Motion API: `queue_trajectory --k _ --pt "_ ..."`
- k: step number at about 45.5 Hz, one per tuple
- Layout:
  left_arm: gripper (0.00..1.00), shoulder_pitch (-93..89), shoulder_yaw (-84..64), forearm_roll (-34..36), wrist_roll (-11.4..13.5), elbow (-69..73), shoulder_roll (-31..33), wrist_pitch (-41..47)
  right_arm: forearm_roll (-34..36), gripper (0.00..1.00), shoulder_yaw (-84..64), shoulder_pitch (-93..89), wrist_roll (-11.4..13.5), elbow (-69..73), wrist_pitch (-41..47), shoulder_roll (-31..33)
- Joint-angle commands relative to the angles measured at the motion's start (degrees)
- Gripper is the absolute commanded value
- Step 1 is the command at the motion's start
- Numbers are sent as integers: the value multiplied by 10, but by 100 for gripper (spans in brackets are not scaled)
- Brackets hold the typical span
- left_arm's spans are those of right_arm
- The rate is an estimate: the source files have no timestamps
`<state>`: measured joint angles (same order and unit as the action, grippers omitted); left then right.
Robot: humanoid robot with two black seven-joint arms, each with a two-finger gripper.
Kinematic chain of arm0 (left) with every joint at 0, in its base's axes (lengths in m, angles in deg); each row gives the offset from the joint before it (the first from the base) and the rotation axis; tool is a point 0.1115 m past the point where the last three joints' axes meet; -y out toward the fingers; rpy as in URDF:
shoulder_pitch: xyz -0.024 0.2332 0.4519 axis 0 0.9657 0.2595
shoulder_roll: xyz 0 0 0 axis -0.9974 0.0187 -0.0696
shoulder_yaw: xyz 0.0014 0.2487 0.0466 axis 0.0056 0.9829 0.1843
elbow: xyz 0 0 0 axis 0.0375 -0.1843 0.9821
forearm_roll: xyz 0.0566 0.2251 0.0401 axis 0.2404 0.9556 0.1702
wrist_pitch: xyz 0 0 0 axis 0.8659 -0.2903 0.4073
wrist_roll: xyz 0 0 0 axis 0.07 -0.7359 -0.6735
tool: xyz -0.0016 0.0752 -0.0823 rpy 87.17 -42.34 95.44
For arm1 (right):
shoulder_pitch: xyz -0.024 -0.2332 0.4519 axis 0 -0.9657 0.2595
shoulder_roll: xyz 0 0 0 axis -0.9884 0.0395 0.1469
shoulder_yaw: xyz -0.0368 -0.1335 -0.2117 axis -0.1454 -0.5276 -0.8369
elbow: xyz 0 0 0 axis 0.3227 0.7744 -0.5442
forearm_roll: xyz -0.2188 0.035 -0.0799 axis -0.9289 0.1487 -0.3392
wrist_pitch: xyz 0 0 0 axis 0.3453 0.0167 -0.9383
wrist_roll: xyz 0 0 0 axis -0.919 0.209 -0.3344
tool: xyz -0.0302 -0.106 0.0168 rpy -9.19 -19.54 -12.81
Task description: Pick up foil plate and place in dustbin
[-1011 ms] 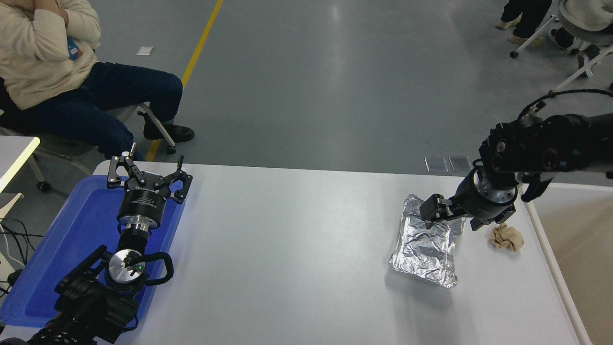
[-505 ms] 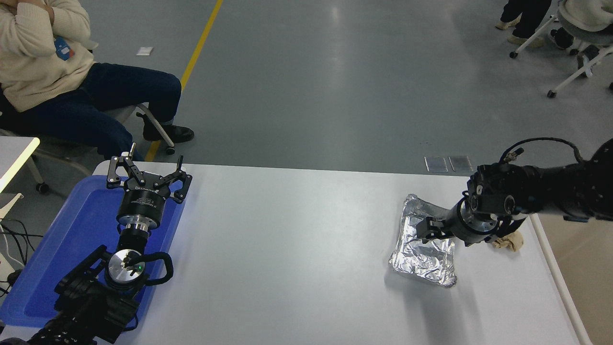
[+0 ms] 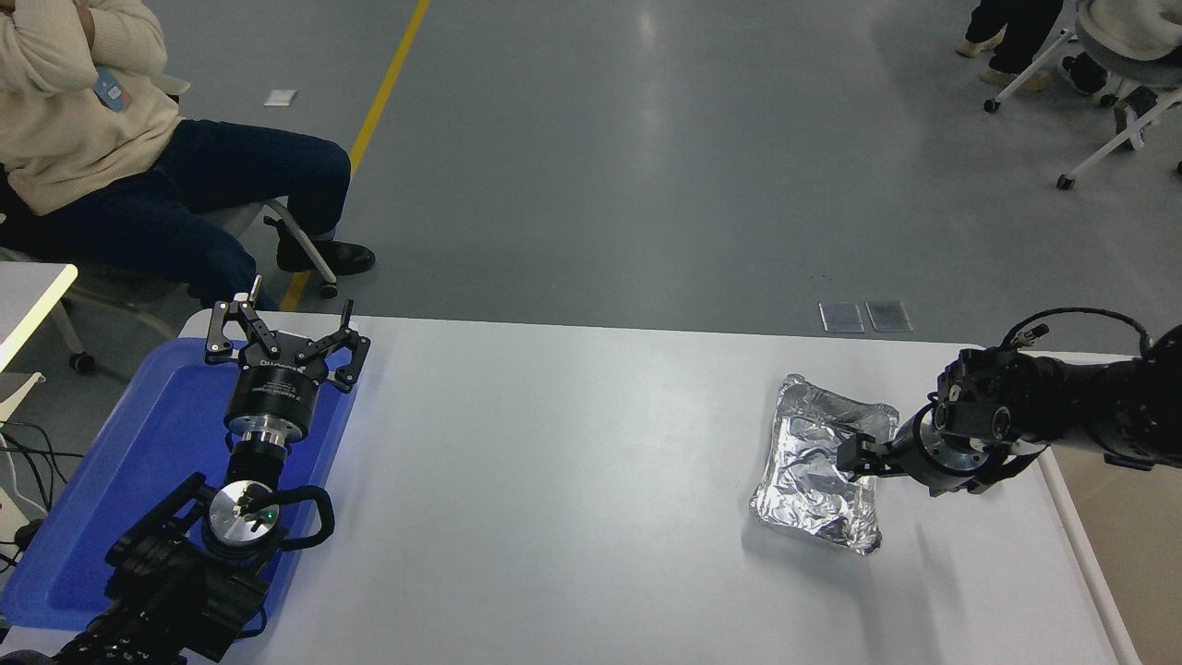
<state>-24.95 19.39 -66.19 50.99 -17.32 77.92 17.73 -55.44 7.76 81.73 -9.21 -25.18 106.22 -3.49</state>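
Head view over white table (image 3: 572, 480). Foil plate (image 3: 817, 466), crinkled and silver, lying on table at right of centre, rumpled rim raised, long axis running from far to near. Right arm entering from right edge, reaching leftward and low over table; right claw (image 3: 854, 455) at right rim of foil plate, near its middle, finger state impossible to tell at this angle, contact with rim likewise uncertain. Dustbin (image 3: 1076, 536) at far right, just beside table edge, only pale rim and a strip of beige inside visible; right arm crossing above its far end. Foil plate well apart from dustbin, not inside it. Left arm parked at lower left; left claw (image 3: 286, 337) spread wide, pointing away from camera, poised over far end of blue tray (image 3: 120, 480), nothing between its fingers. Beyond table, 1 seated person (image 3: 102, 157) at upper left in cream sweater and dark trousers; chair legs and feet of others at upper right.
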Motion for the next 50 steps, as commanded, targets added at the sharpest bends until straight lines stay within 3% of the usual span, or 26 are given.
queue_trajectory --k 1,6,14,18,40,42,46,50 --pt "100 0 0 1 0 0 0 0 22 98 8 -15 6 -4 -15 0" --pt "100 0 0 0 0 0 0 0 22 95 32 -19 6 -5 -26 0" --pt "100 0 0 0 0 0 0 0 21 68 49 -29 6 -5 -28 -2" --pt "100 0 0 0 0 1 0 0 21 61 50 -31 6 -6 -34 -2" --pt "100 0 0 0 0 1 0 0 11 39 48 -38 5 3 -51 -8" --pt "100 0 0 0 0 0 0 0 11 31 49 -38 5 4 -51 -9" --pt "100 0 0 0 0 1 0 0 8 3 48 -38 5 13 -45 -9" --pt "100 0 0 0 0 0 0 0 0 0 48 -37 5 16 -38 -8"
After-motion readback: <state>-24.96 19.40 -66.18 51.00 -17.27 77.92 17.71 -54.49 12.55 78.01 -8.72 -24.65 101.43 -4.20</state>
